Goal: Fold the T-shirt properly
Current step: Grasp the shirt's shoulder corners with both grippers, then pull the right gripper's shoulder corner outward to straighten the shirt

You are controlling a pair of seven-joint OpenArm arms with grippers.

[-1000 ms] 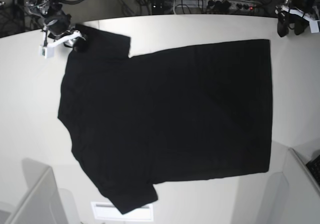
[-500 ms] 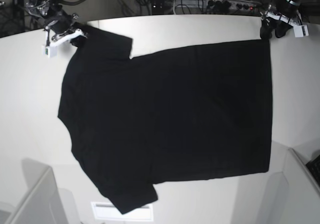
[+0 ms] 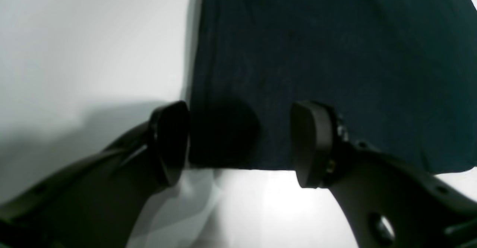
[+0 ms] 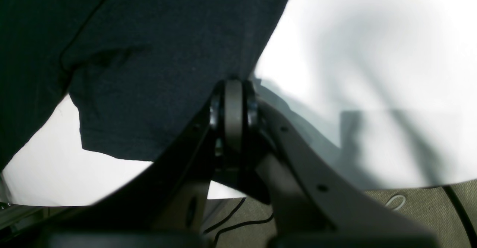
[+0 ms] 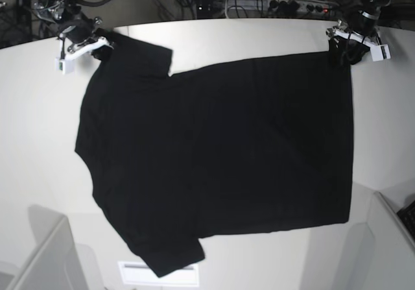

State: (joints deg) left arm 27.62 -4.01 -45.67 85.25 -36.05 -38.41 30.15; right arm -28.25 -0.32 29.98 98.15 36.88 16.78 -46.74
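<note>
The black T-shirt [image 5: 220,154] lies spread flat on the white table [image 5: 39,121], plain side up, sleeves toward the left. At its far-left sleeve corner my right gripper [image 5: 102,45] is shut. In the right wrist view its fingers [image 4: 233,106] meet on the edge of the T-shirt sleeve [image 4: 167,54]. My left gripper [image 5: 342,51] is down at the far-right hem corner. Seen from the left wrist camera, the left gripper [image 3: 240,143] is open, one finger off the cloth and one on the T-shirt [image 3: 316,54], astride the corner.
Cables and power strips [image 5: 292,4] crowd the floor beyond the table's far edge. Grey panels stand at the front left [image 5: 45,257] and front right [image 5: 389,244]. A white sheet [image 5: 159,274] lies at the front edge, under the near sleeve.
My left gripper has come in from the far right and down onto the hem corner. My right gripper has closed on the sleeve corner.
</note>
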